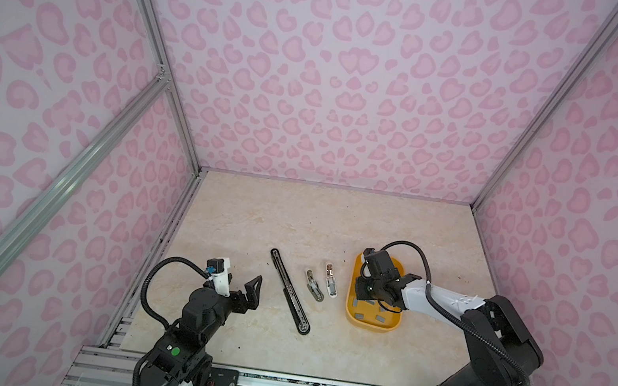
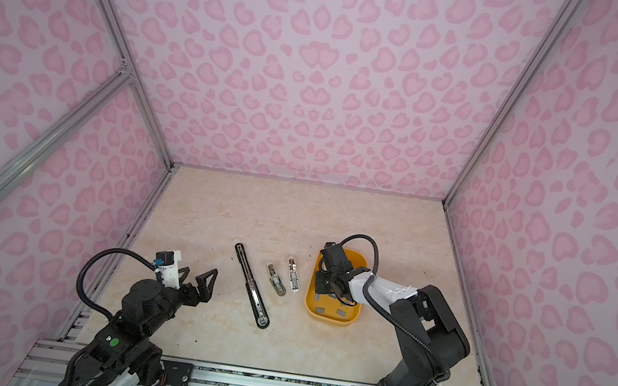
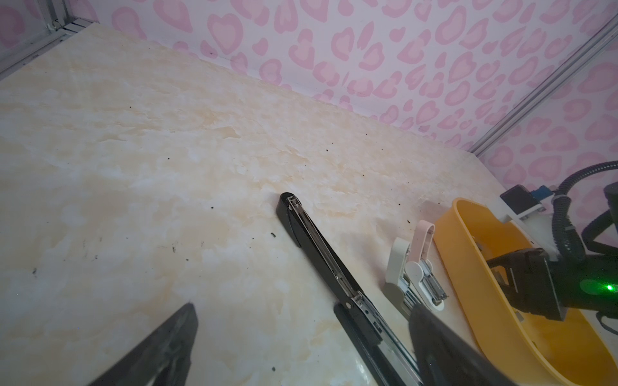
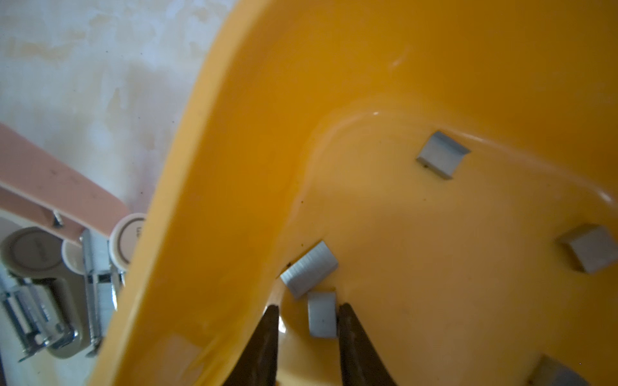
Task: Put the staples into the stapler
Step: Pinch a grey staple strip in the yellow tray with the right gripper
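A yellow tray (image 1: 370, 324) on the right holds several grey staples (image 4: 441, 155). My right gripper (image 4: 309, 307) is down inside it, open, straddling one staple strip (image 4: 321, 314). One fingertip (image 4: 346, 320) touches the strip and a gap shows on the other side. A long black stapler (image 1: 290, 291) lies opened flat mid-table. Between it and the tray lie a small grey stapler (image 1: 314, 285) and a small pink-and-white stapler (image 1: 330, 280), both opened. My left gripper (image 1: 244, 282) hovers wide open and empty, left of the black stapler (image 3: 321, 254).
The tray wall (image 4: 234, 167) rises close beside the right gripper's other finger. Pink patterned walls enclose the marble-look table on three sides. Aluminium rails run along the front edge, where both arm bases are mounted.
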